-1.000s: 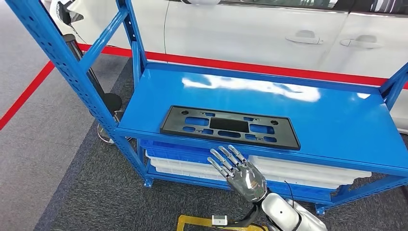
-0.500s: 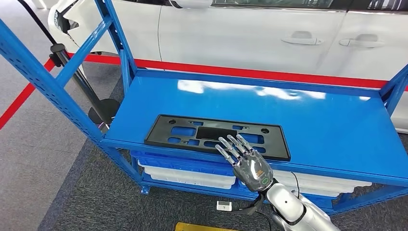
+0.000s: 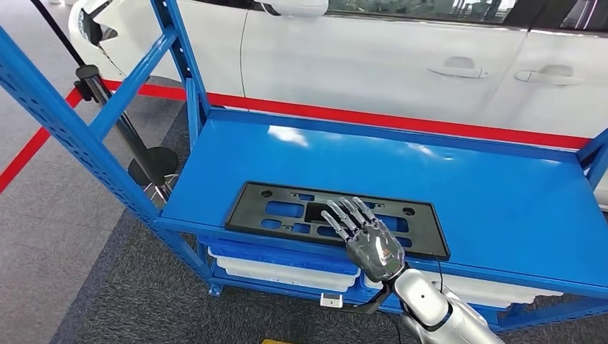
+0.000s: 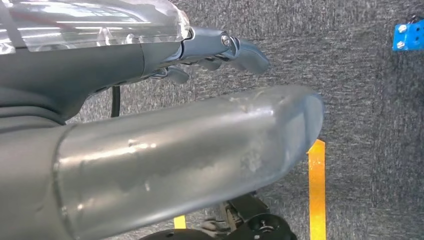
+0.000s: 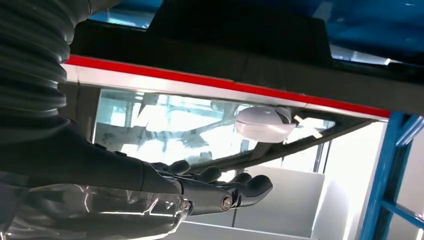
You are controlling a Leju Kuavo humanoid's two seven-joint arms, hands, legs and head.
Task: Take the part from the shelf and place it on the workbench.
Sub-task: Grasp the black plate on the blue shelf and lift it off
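I see black part (image 3: 337, 218) flat on blue shelf (image 3: 466, 179), near front edge, long axis parallel to that edge, running left-right. Broad bare shelf surface behind part and to its right; blue upright post (image 3: 72, 129) at left corner. White car (image 3: 401, 57) beyond shelf. White bins (image 3: 279, 269) on lower level. My right hand (image 3: 362, 240) over part's front edge right of middle, fingers spread, holding nothing. Left hand (image 4: 220, 50) hangs over grey carpet (image 4: 370, 125); its state I cannot tell.
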